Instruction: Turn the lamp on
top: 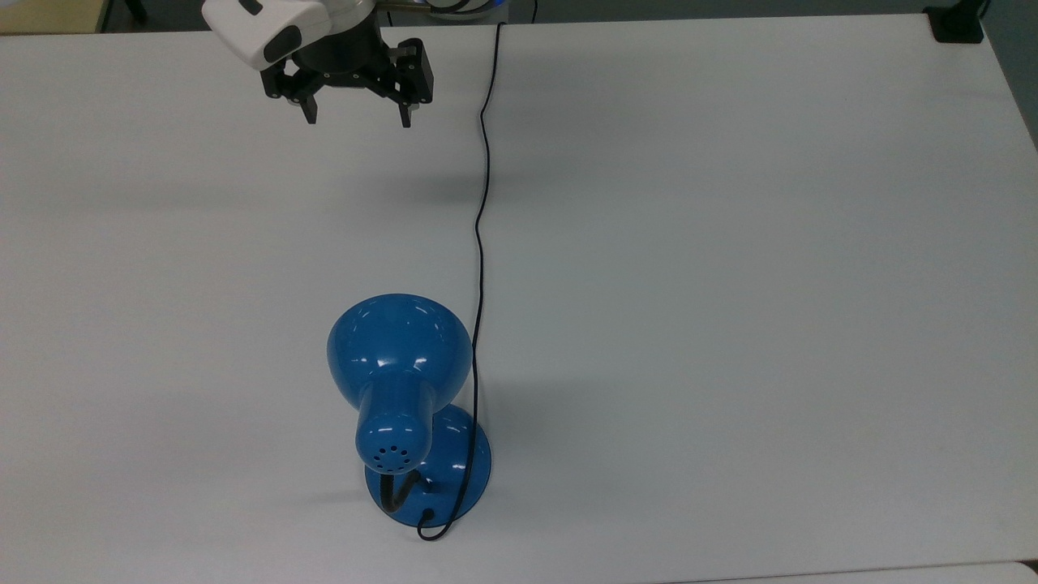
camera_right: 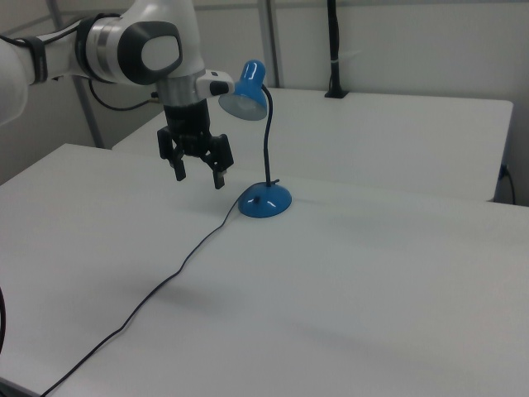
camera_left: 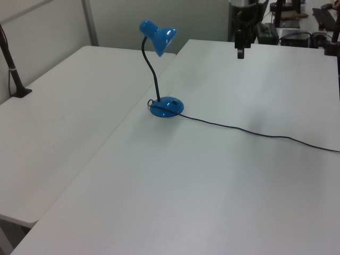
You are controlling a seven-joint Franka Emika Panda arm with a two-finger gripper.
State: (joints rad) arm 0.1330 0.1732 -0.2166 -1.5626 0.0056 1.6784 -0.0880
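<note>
The blue lamp [top: 400,357] stands near the bottom middle of the top view, its bell shade over a round base [top: 462,474] with a black neck; the shade looks unlit. Its thin black cord [top: 480,219] runs up the table to the far edge. In the left view the lamp [camera_left: 158,37] stands on its base [camera_left: 167,107]. In the right view the lamp [camera_right: 248,91] rises from its base [camera_right: 265,201]. My gripper [top: 357,115] hangs open and empty at the top of the top view, far from the lamp. In the right view the gripper [camera_right: 199,176] hovers left of the base.
A white table [top: 730,284] carries everything; a second white table [camera_left: 53,117] adjoins it on the left view's left. A black clamp [top: 957,24] sits at the top view's upper right corner. The cord [camera_right: 165,289] trails across the right view's lower left.
</note>
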